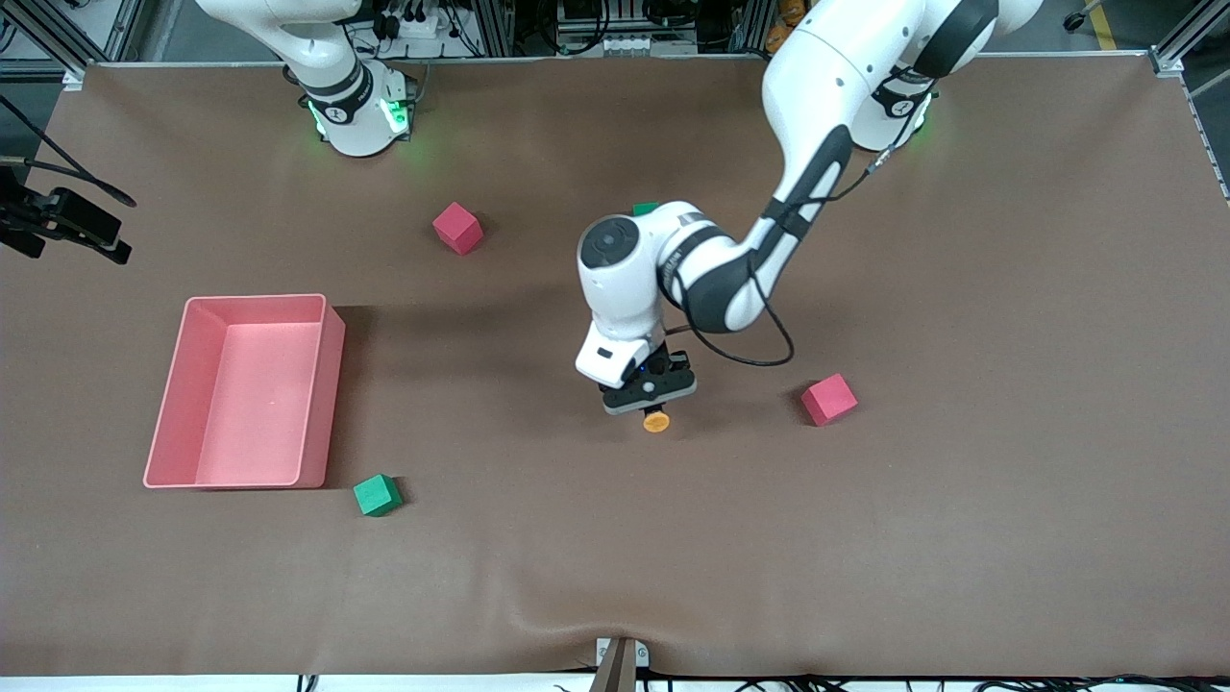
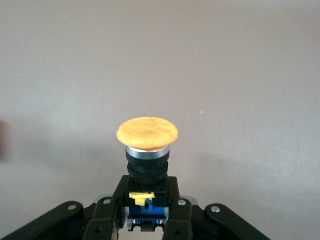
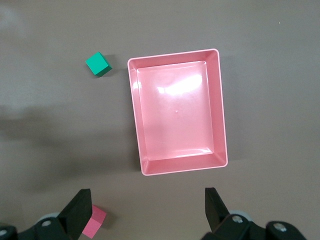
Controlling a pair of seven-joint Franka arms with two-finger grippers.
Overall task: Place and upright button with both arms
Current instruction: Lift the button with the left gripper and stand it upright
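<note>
While the left gripper (image 1: 650, 392) pinches the button (image 1: 656, 421) by its black-and-blue body, orange cap pointing down toward the table, it sits low over mid-table, between the green cube (image 1: 377, 495) and the nearer pink cube (image 1: 828, 399). The button does not touch the cloth. The right gripper (image 3: 147, 212) waits, jaws spread, above the pink tray (image 3: 220, 105). The placing step seems in hand; next, probably set it down.
</note>
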